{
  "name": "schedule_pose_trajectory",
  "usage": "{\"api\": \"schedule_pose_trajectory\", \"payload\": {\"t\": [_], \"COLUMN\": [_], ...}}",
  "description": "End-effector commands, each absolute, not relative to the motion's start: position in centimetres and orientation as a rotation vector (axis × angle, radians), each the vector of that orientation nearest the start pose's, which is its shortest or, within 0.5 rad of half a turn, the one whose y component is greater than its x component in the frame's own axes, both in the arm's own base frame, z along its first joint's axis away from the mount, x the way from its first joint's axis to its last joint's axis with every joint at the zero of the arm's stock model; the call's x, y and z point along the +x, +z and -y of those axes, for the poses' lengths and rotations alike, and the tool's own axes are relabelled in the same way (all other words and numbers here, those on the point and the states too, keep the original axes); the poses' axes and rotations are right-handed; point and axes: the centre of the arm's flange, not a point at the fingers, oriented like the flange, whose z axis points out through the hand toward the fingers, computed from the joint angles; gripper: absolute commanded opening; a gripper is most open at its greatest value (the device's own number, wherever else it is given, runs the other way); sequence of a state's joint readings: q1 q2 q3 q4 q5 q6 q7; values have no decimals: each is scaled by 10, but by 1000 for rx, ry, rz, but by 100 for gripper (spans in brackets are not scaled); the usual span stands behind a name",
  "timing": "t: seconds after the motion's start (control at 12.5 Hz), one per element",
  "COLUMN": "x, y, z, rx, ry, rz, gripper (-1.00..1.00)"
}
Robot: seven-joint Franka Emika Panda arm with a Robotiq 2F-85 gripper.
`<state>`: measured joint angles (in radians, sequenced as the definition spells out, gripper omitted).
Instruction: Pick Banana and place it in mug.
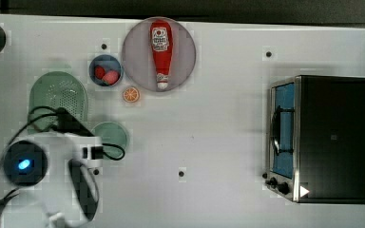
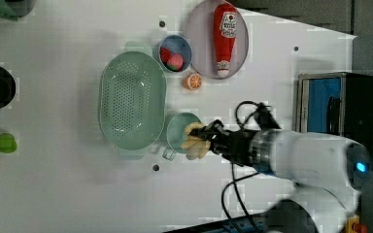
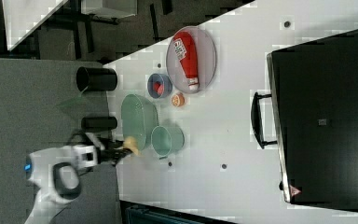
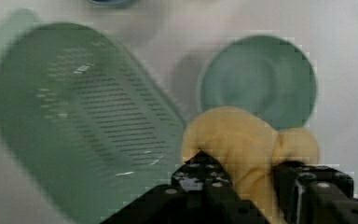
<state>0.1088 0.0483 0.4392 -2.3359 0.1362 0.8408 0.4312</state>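
The gripper (image 2: 205,141) is clamping the banana (image 2: 194,142) between its black fingers (image 4: 200,175), jaws standing narrow around the yellow fruit, so the task's object is off the table (image 2: 77,194) and riding at the tip of the arm. Going left to right across the left view: the green perforated colander (image 2: 132,99) is lying first, then the green mug (image 2: 180,130) just beside the colander's right rim, then the banana overlapping the mug's lower right rim, then the gripper and the white arm reaching in from the left view's right. The mug is therefore lying just ahead of the banana, toward the left view's left and slightly up. In the wrist view the mug's open mouth (image 4: 258,81) is facing the camera just beyond the banana (image 4: 242,144), whose curved body is draping over the fingers; its free end is pointing toward the mug, and its long axis appears to be running roughly along the line of the fingers, though the bend is making this hard to fix. In my judgement the banana is not yet centred over the opening, so a short further advance toward the mug's centre is called for before release, otherwise it risks catching on the rim.
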Motion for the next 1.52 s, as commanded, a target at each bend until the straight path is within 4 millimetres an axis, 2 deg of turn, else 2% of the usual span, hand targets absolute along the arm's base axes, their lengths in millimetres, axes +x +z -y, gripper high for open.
{"api": "schedule_pose_trajectory", "payload": {"t": [0.08, 0.16, 0.24, 0.4, 0.48, 0.56, 0.72, 0.88, 1.04, 1.36, 1.52], "x": [443, 449, 449, 452, 454, 455, 465, 482, 492, 509, 509], "y": [270, 261, 253, 249, 253, 257, 279, 326, 382, 500, 548], "z": [-237, -239, -240, -236, -236, -236, -229, -205, -173, -84, -34], "rx": [-2790, -2752, -2743, -2730, -2726, -2725, -2690, -2652, -2684, -2633, -2705], "ry": [210, 176, 176, 170, 160, 153, 88, -8, -42, -2, 38], "rz": [-1335, -1331, -1331, -1344, -1342, -1341, -1352, -1375, -1350, -1490, -1437], "gripper": [-9, 23, 43, 86, 99, 100, 100, 100, 100, 100, 100]}}
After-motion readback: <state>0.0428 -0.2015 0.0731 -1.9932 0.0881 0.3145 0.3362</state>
